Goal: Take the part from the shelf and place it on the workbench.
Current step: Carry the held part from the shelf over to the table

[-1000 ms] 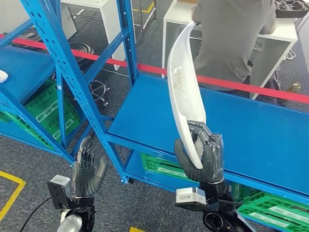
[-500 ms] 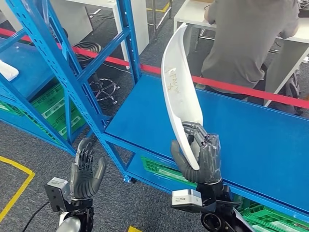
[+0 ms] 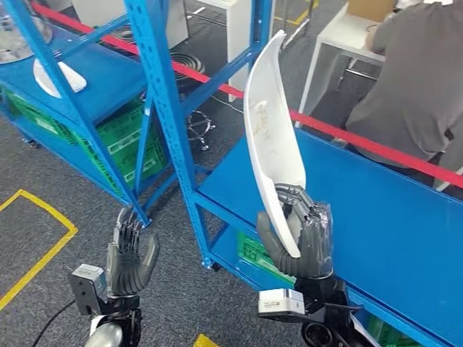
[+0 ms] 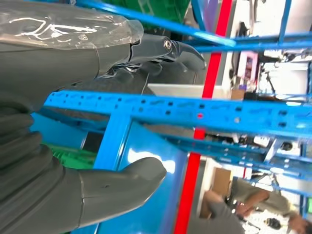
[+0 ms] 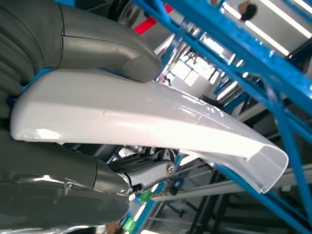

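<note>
Faint markings on the white part, nothing legible

Thin scribbled or embossed marks are showing on the inner face of the white part [image 3: 270, 137] that the right hand [image 3: 297, 235] is holding upright, but they are staying too faint and small to read as letters or numbers.

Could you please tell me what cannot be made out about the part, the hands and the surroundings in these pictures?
- Part: its lower end is hidden in the right hand, head view; the writing on it is too small to read.
- Left hand: its palm side faces away, head view.
- Person: cut off by the top and right edges, head view.
- Green crates: contents hidden by shelf beams.
</note>
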Robot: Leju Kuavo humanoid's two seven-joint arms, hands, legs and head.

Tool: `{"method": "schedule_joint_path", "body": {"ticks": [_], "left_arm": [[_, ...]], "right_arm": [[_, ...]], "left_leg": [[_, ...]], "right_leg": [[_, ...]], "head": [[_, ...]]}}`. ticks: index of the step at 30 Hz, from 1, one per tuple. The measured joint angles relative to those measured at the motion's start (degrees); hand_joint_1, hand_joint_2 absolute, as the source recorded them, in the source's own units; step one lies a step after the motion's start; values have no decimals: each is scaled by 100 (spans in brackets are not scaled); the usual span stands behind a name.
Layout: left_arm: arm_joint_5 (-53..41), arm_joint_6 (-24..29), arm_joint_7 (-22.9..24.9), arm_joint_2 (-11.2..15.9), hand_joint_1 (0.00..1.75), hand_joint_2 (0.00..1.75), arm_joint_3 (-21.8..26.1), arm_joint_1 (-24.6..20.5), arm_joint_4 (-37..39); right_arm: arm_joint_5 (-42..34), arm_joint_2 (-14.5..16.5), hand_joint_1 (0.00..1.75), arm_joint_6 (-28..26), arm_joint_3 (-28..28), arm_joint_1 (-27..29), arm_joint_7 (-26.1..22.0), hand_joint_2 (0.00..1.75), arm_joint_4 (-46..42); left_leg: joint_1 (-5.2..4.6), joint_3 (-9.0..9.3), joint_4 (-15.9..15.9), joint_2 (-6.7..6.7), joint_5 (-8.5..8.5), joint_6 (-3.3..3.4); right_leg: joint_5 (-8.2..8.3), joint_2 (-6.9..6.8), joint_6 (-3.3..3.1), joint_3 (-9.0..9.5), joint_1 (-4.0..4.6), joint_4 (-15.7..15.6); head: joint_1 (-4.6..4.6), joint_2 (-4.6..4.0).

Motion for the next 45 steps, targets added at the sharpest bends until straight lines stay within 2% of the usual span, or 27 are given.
{"method": "schedule_joint_path", "body": {"ticks": [2,3,5,6,8,10,11,13,15,17,18,20,22,24,26,28,30,32,33,34,35,38,39,41,42,43,45], "left_arm": [[1,-7,1,-15,0,175,0,6,3],[2,-8,1,-16,0,175,0,10,5],[2,-8,1,-21,0,175,0,12,8],[2,-8,1,-25,0,175,0,9,9],[2,-9,0,-32,0,175,0,3,10],[2,-14,-1,-33,0,175,0,8,13],[3,-19,-1,-31,0,175,0,14,14],[5,-31,-2,-28,0,175,0,7,18],[10,-37,-3,-30,0,175,-1,-12,22],[20,-40,-3,-33,0,175,-2,-15,37],[26,-41,-3,-34,0,175,-2,-15,46],[35,-41,-9,-34,0,175,-2,-16,57],[38,-41,-20,-41,0,175,-2,-29,57],[41,-41,-36,-49,0,175,-2,-48,60],[43,-41,-46,-50,0,175,-2,-49,64],[44,-42,-54,-54,0,175,-2,-49,67],[46,-49,-60,-66,0,175,-2,-61,72],[48,-65,-58,-74,0,175,-2,-58,85],[48,-75,-58,-75,0,175,-2,-50,93],[48,-87,-58,-76,0,175,-2,-44,99],[48,-98,-58,-77,0,175,-2,-42,103],[49,-119,-57,-86,0,175,-2,-56,107],[48,-127,-57,-89,0,175,-2,-62,108],[45,-140,-58,-91,0,175,-2,-62,111],[44,-144,-61,-89,0,175,-2,-58,112],[44,-143,-62,-86,0,175,-2,-60,113],[43,-142,-63,-82,0,175,-3,-79,115]], "right_arm": [[1,0,175,0,14,11,7,175,-1],[1,0,175,0,16,14,9,175,-1],[2,0,175,0,20,12,12,175,-1],[3,0,175,0,22,11,13,175,0],[4,0,175,0,28,13,14,175,-3],[11,0,175,0,33,10,23,175,-8],[21,0,175,0,36,4,31,175,-10],[46,0,175,0,43,-3,43,175,-22],[60,0,175,0,49,3,44,175,-38],[62,0,175,0,55,10,40,175,-45],[62,0,175,0,56,12,37,175,-45],[61,0,175,0,58,9,32,175,-45],[56,0,175,0,59,5,21,175,-49],[55,0,175,0,61,1,-9,175,-51],[66,0,175,0,64,-8,-48,175,-54],[104,0,175,0,68,-20,-86,175,-61],[187,0,175,0,75,-23,-133,175,-67],[285,0,175,0,89,-20,-167,175,-69],[324,0,175,0,95,-19,-171,175,-69],[352,0,175,0,99,-20,-174,175,-69],[371,0,175,0,103,-21,-176,175,-69],[386,0,175,0,115,-24,-179,175,-70],[386,0,175,0,119,-25,-179,175,-72],[386,0,175,0,129,-44,-182,175,-74],[385,0,175,0,138,-59,-180,175,-74],[384,0,175,0,150,-72,-173,175,-75],[382,0,175,0,169,-83,-155,175,-77]], "left_leg": [[6,2,3,-156,-4,0],[13,7,11,-245,-8,-7],[42,18,51,-426,-31,-46],[50,10,90,-509,-50,-78],[62,-45,159,-658,-66,-154],[83,-99,161,-794,-38,-226],[89,-115,170,-770,-36,-256],[73,-254,426,-453,-165,-306],[60,-632,1155,-68,-499,-336],[69,-1015,1859,26,-735,-341],[69,-1084,1965,33,-725,-332],[50,-820,1428,100,-410,-268],[-22,-362,546,350,-104,-163],[-89,-185,183,463,-39,-102],[-85,-173,136,309,-19,-77],[-44,-113,46,166,23,-38],[-13,-71,0,36,49,-8],[-6,-68,3,-121,50,6],[-5,-65,5,-207,48,6],[0,-58,10,-295,45,3],[6,-46,20,-388,38,-7],[13,-58,95,-639,-1,-79],[15,-81,112,-707,-4,-111],[37,-121,104,-838,17,-184],[45,-138,123,-810,9,-213],[43,-200,234,-665,-55,-244],[37,-506,822,-228,-355,-296]], "right_leg": [[-165,72,36,-301,-26,573],[-74,84,52,-314,-41,552],[369,184,91,-33,-90,-120],[537,333,115,146,-122,-525],[668,555,101,344,-155,-980],[656,521,19,365,-134,-1020],[667,446,-19,378,-128,-1032],[685,294,-91,406,-128,-1059],[678,127,-141,409,-103,-1066],[662,-48,-165,408,-73,-1066],[654,-127,-173,411,-62,-1066],[633,-283,-176,433,-38,-1066],[601,-416,-155,467,-10,-1068],[569,-520,-109,494,1,-1077],[538,-623,-56,533,0,-1107],[408,-442,-10,506,-11,-970],[83,-80,21,237,-27,-353],[-210,66,44,-173,-30,445],[-218,85,53,-298,-32,633],[-113,93,57,-319,-36,600],[112,122,59,-209,-48,294],[679,495,57,277,-119,-902],[707,584,41,339,-124,-1058],[700,518,-31,376,-101,-1102],[712,445,-71,405,-98,-1123],[729,366,-110,435,-100,-1148],[746,192,-161,467,-95,-1181]], "head": [[56,0],[69,0],[88,0],[102,0],[116,0],[101,0],[87,0],[15,0],[-64,0],[-90,0],[-96,0],[-103,0],[-98,0],[-89,0],[-87,0],[-71,0],[-14,0],[47,0],[66,0],[80,0],[95,0],[136,0],[132,0],[111,0],[101,0],[71,0],[-15,0]]}}
